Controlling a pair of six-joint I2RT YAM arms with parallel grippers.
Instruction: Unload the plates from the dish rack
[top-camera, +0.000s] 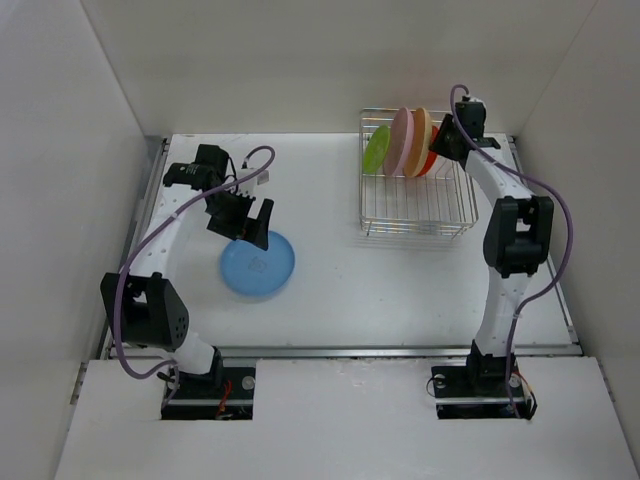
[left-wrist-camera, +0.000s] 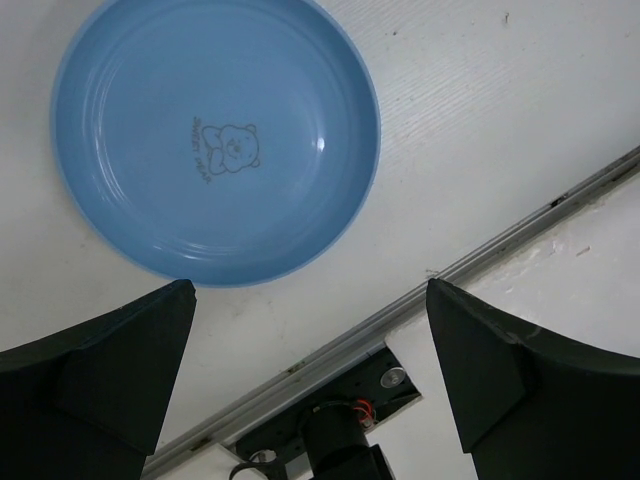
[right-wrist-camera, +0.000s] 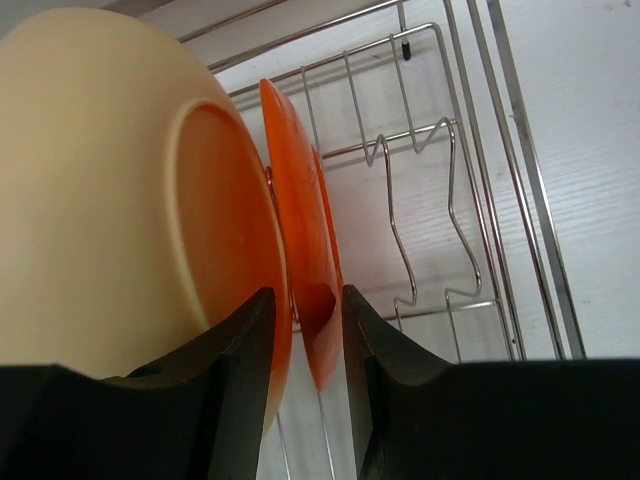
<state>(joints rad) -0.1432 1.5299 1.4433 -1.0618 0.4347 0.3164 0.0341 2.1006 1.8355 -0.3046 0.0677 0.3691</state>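
Observation:
The blue plate (top-camera: 258, 265) lies flat on the table and fills the top of the left wrist view (left-wrist-camera: 215, 135). My left gripper (top-camera: 250, 225) is open and empty well above its rim (left-wrist-camera: 310, 290). The dish rack (top-camera: 415, 215) holds the lime green plate (top-camera: 377, 150), pink plate (top-camera: 403, 140), tan-yellow plate (top-camera: 421, 135) and orange-red plate (top-camera: 430, 162) on edge. My right gripper (top-camera: 445, 140) is narrowly open, its jaws either side of the orange-red plate's rim (right-wrist-camera: 305, 230), touching the right finger with a slim gap on the left. The tan-yellow plate (right-wrist-camera: 90, 180) stands beside it.
White walls close in the table on the left, right and back. A metal rail (left-wrist-camera: 500, 235) runs along the near table edge, with the left arm's base (left-wrist-camera: 340, 440) below it. The rack's wire sides (right-wrist-camera: 450, 200) rise right of the orange-red plate.

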